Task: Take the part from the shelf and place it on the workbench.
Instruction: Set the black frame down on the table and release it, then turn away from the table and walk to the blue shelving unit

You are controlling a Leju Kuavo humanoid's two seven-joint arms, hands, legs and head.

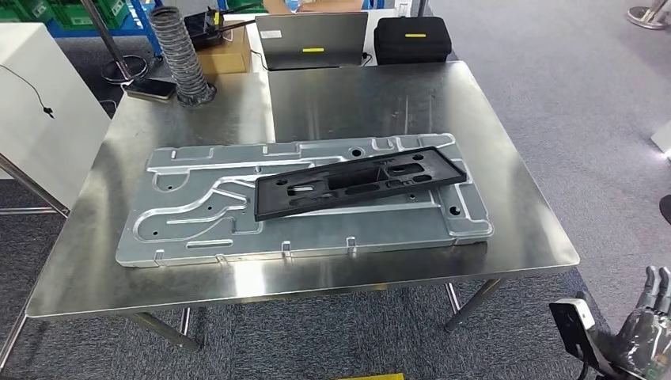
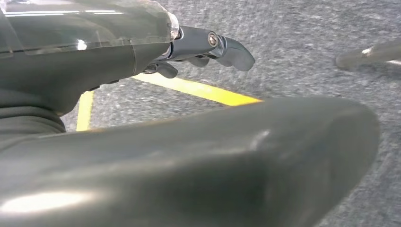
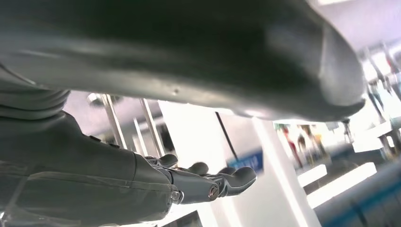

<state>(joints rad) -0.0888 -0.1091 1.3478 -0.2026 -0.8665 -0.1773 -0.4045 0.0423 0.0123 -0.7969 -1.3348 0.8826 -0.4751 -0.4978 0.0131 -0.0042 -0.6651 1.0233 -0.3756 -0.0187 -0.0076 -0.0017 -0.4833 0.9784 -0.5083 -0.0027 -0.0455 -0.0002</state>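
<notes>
Steel, brushed and reflective, makes up the workbench (image 1: 506,206), whose near edge runs across the lower part of the head view with grey carpet (image 1: 554,71) open on its right side and in front of it. On the bench lies a large silver stamped metal panel (image 1: 198,206), flat, its long side roughly parallel to the near edge and set a little back from it, leaving bare steel strips in front and at both ends. The black part (image 1: 356,184), a long, flat plastic frame with several rectangular cut-outs, rests on top of the panel toward its right half, angled so its right end sits farther from the robot. At the far edge stand a laptop (image 1: 316,39), a black case (image 1: 411,38) and a ribbed grey hose (image 1: 180,55). The right hand (image 1: 645,328) is raised beside the bench's near right corner, well apart from the part, fingers loosely extended and holding nothing. The left hand (image 2: 208,47) hangs over carpet marked with yellow tape (image 2: 198,90), fingers apart and holding nothing.
</notes>
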